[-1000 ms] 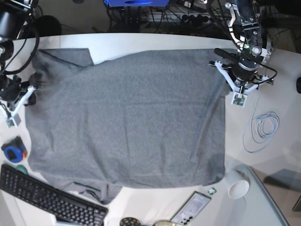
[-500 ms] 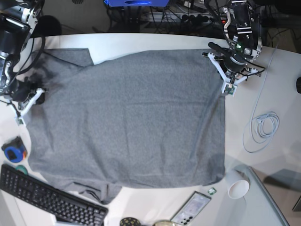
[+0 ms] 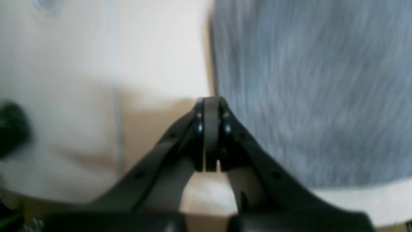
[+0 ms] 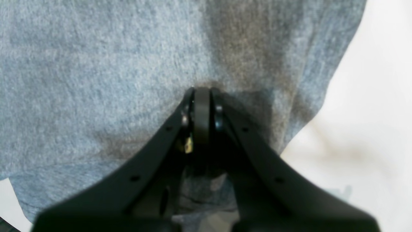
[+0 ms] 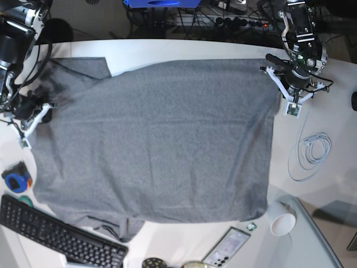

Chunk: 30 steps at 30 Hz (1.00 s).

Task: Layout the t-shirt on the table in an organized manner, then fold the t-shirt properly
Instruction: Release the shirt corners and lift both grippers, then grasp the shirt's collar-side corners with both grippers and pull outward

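T-shirt: heather-grey cotton t-shirt, spread flat on white worktop.
Left tool: clenched, empty, just beside shirt edge.
Right tool: clenched, over the fabric; grip unclear.

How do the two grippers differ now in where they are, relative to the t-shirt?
The right gripper sits over the grey cloth of the t-shirt, near its edge, with its tip down at the fabric. The left gripper is beside the t-shirt's edge, mostly over the bare white table. The left wrist view is blurred; the right wrist view is sharper. Both have their jaws shut; whether the right one pinches cloth cannot be told.
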Each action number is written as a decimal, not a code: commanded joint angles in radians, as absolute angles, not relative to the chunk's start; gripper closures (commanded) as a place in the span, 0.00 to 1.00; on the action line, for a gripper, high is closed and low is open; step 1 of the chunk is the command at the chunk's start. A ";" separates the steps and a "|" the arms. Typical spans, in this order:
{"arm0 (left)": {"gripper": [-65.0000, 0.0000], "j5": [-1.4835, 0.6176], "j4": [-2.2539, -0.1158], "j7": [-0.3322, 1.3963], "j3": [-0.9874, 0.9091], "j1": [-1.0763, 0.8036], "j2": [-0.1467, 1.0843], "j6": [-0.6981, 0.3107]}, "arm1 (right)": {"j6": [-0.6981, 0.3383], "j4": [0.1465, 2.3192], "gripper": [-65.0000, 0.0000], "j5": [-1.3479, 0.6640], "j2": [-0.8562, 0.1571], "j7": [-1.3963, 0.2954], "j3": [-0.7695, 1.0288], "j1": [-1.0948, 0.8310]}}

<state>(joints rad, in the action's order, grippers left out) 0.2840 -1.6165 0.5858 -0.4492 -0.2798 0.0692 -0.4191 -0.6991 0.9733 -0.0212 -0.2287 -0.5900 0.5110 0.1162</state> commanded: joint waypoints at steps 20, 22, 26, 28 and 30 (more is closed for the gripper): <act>1.00 0.291 -1.274 0.456 -0.455 -0.053 0.117 -0.341 | -0.698 0.978 0.98 0.007 -0.237 -0.627 0.510 0.117; 1.00 0.283 -1.300 0.458 -0.455 -0.053 0.114 -0.340 | -0.698 0.978 0.98 0.007 -0.237 -0.627 0.509 0.117; 1.00 0.286 -1.414 0.460 -0.444 -0.084 0.067 -0.341 | -0.698 0.978 0.98 0.007 -0.236 -0.628 0.513 0.117; 1.00 0.292 -1.483 0.460 -0.443 -0.114 0.031 -0.343 | -0.698 0.978 0.98 0.007 -0.236 -0.631 0.515 0.116; 1.00 0.294 -1.532 0.460 -0.412 -0.162 -0.004 -0.343 | -0.698 0.989 0.98 0.005 -0.236 -0.661 0.515 0.108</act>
<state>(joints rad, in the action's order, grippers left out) 0.2901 -1.5177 0.4641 -0.4076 -0.1616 -0.0128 -0.3424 -0.6983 0.9848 -0.0254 -0.2264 -0.6144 0.5114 0.1116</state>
